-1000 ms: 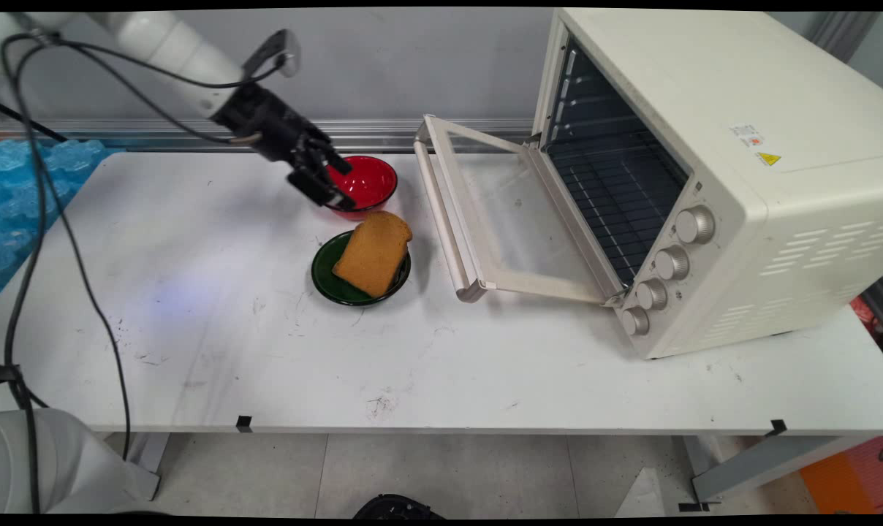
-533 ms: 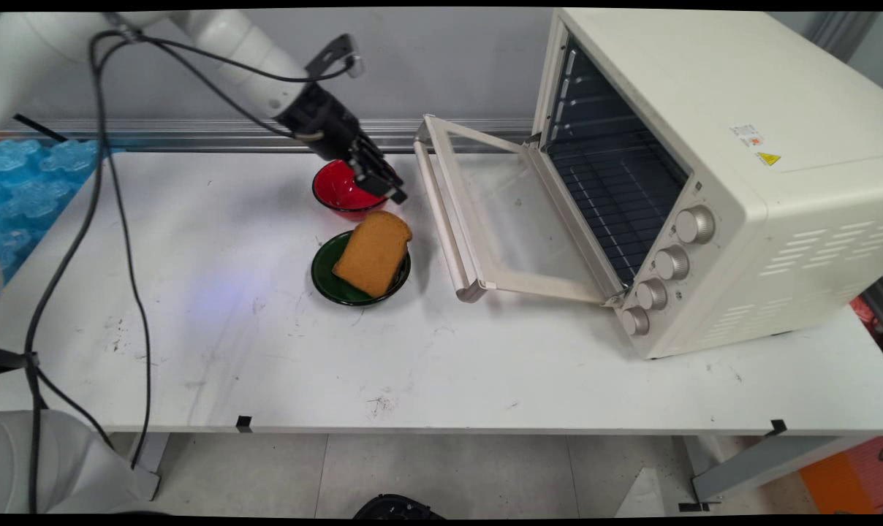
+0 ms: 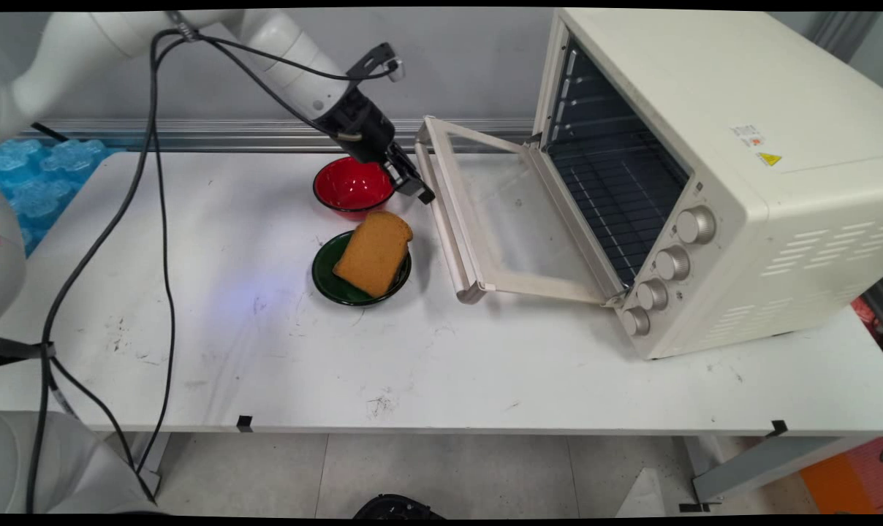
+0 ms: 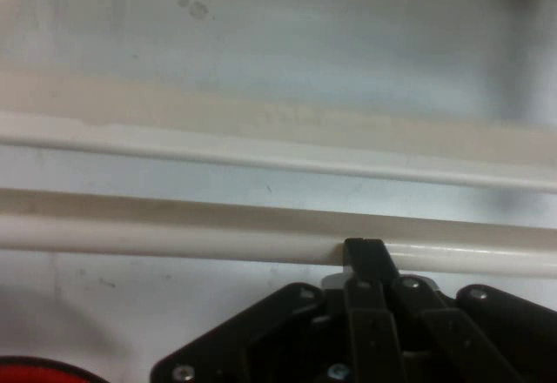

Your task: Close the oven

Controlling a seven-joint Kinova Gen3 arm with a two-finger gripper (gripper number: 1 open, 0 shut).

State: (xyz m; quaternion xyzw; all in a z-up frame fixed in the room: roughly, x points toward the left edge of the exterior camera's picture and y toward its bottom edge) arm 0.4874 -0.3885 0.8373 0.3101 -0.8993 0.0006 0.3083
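Cream enamel covers the toaster oven [image 3: 712,168] seen at the right of the surface [image 3: 441,365] in the main view, its glass door [image 3: 511,219] let down flat towards the left. The black hand [image 3: 414,188] is held just beside the door's handle bar [image 3: 445,219], at its far end. A red bowl [image 3: 353,187] is seen just left of the hand, and nearer the camera a green plate [image 3: 332,281] bears a slice of toast [image 3: 373,253]. Blue bubble wrap [image 3: 28,183] is seen at the far left edge.

In the hand view the fingers [image 4: 370,270] are shown pressed together, gripping nothing, with their tip at the handle bar [image 4: 174,239]; whether contact is made cannot be told. A sliver of the red bowl [image 4: 39,371] is caught at the lower left corner.
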